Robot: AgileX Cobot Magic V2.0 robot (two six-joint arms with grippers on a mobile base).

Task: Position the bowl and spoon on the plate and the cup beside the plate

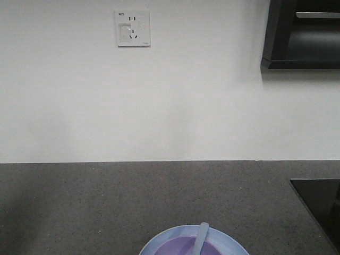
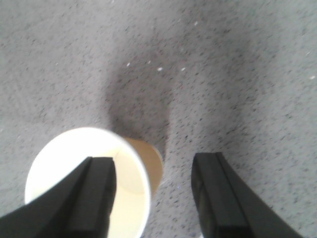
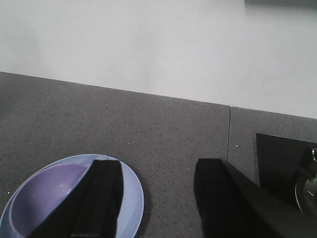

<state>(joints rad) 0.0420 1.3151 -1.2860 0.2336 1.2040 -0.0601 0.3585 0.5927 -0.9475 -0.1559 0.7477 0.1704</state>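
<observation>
Left fingers: spread wide, one inside the paper cup, lower left of frame.
Right fingers: wide, empty.
Bowl, spoon: on plate.
Risk: my inner finger could tip the cup on the bench.

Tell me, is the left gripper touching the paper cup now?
Cannot tell. In the left wrist view one finger overlaps the paper cup rim, but neither contact nor gap shows plainly.

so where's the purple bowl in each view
front view: bowl at bottom centre edge, on the plate, spoon in it.
left wrist: not in view.
right wrist: bottom left, bowl partly behind a pincer finger.
shared landmark: the light-blue plate under it.
</observation>
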